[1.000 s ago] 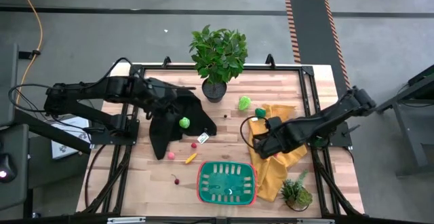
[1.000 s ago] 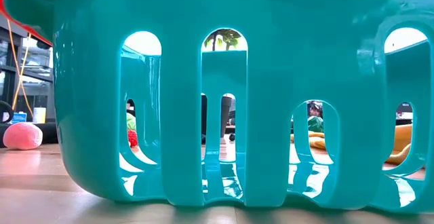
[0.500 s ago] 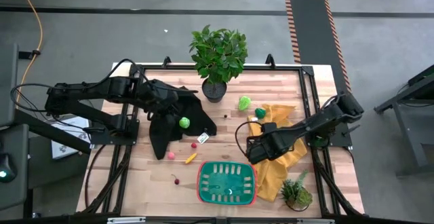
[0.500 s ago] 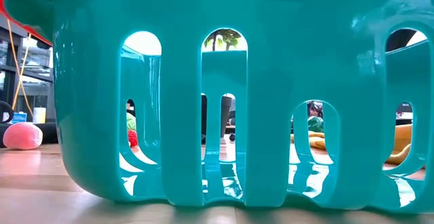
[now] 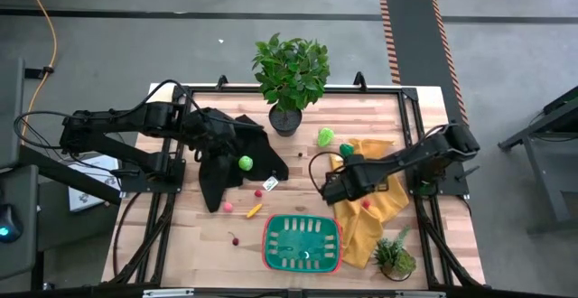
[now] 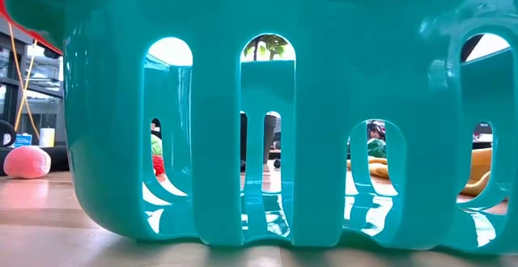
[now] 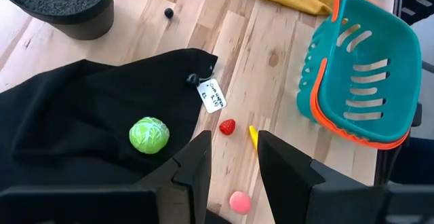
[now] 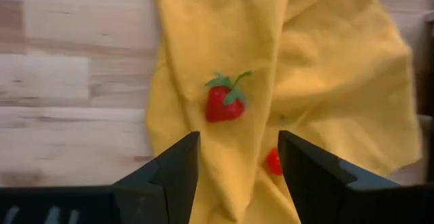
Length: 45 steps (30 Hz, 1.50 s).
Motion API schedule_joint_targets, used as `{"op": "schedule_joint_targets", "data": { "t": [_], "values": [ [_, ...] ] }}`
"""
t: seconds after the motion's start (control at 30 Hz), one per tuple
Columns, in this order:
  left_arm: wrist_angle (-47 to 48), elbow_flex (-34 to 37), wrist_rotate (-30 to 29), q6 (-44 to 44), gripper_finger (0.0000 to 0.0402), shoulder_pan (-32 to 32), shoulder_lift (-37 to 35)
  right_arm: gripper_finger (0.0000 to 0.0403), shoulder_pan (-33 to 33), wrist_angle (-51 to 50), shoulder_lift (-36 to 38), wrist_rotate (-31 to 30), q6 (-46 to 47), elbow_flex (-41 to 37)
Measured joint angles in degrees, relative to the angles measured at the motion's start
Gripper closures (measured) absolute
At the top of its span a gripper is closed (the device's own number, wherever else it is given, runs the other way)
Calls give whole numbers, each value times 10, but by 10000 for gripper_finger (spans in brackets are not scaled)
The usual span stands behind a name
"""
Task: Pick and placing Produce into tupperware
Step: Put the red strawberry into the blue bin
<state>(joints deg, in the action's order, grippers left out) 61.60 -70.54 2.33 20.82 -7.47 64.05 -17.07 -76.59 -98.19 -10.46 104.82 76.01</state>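
Yellow cloth (image 5: 370,209) on surface's (image 5: 181,235) right side, strawberry (image 8: 224,102) lying on it w/ a smaller red bit (image 8: 273,161) just beside. Right gripper (image 5: 331,188) hovers at cloth's left edge, jaws apart, nothing held. Left gripper (image 7: 229,157) over black cloth (image 5: 221,158) at left-centre, jaws partly open, empty. Lime ball (image 5: 245,162) sits on black cloth. Pink ball (image 5: 228,207), yellow bit (image 5: 255,210), small red bit (image 5: 235,239) loose on wood near tray (image 5: 302,242). Tray at front centre; contents unclear. Green veg (image 5: 325,136) beside plant pot (image 5: 284,120).
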Motion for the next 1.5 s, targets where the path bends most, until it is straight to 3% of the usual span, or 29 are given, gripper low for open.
{"op": "schedule_joint_targets", "data": {
  "t": [0.27, 0.53, 0.67, 0.87, 1.0, 1.2, 1.5],
  "values": [
    [9, 0, 0, -11, 291, 0, 0, 212, 60, -46, 22, 30, -85, 0],
    [21, 0, 0, -25, 291, 0, 0, 212, 77, -81, 136, -14, -100, -1],
    [21, 0, 0, -26, 291, 0, 0, 212, 70, 21, 220, -49, -59, -88],
    [22, 0, 0, -27, 291, 0, 0, 212, 44, 135, 292, -28, 28, -204],
    [25, 0, 0, -28, 291, 0, 0, 213, 37, 158, 273, -17, 22, -208],
    [25, 0, -4, -28, 291, 0, 0, 213, 40, 163, 185, 34, -31, -184],
    [25, 0, -4, -28, 291, 0, 0, 213, 39, 204, 90, 62, -47, -157]
  ]
}}
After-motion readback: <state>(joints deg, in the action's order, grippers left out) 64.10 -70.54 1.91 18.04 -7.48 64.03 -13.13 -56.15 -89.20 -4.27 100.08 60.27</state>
